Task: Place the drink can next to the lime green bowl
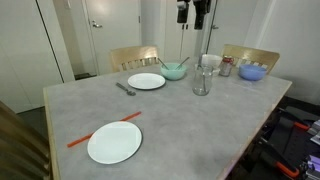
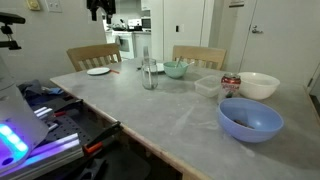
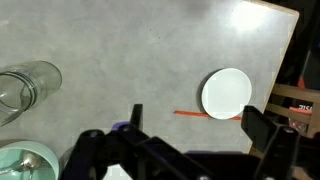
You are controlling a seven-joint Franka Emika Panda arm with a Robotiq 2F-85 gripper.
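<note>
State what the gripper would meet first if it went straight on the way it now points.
Probably the bare table top, between the clear glass and the white plate; the gripper hangs high, so depth is uncertain.

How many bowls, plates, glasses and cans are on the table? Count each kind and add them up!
Bowls: 3, the green bowl, the white bowl, the blue bowl
Plates: 2, the front plate, the back plate
Glasses: 1, the glass
Cans: 1, the can
Total: 7
</note>
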